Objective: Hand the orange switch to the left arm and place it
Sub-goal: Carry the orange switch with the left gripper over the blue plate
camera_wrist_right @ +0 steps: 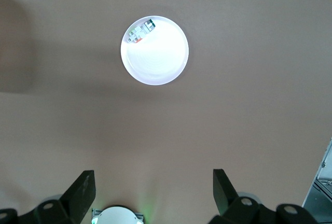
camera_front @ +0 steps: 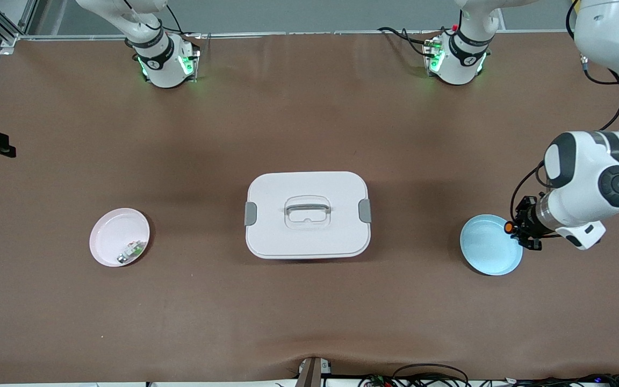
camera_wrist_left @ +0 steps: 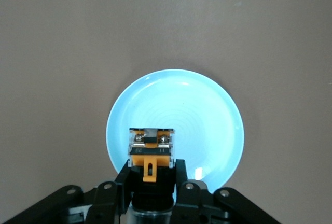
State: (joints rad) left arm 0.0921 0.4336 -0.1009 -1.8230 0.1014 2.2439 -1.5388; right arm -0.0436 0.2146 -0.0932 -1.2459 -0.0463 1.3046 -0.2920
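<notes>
From the front, the orange switch is seen clamped in the left gripper over the glossy round blue plate's rim, cap toward the rounded white plastic box. In the left wrist view, the switch is held lengthwise between clenched fingers, its clear terminal end over the plate. In the right wrist view, the right gripper is shown spread and empty above the brown table, looking down on a pink plate.

table: brown cover | on it: box, pink plate, blue plate

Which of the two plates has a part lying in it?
The pink plate, toward the right arm's end of the table; a small greenish-white part lies in it. The blue plate holds nothing.
</notes>
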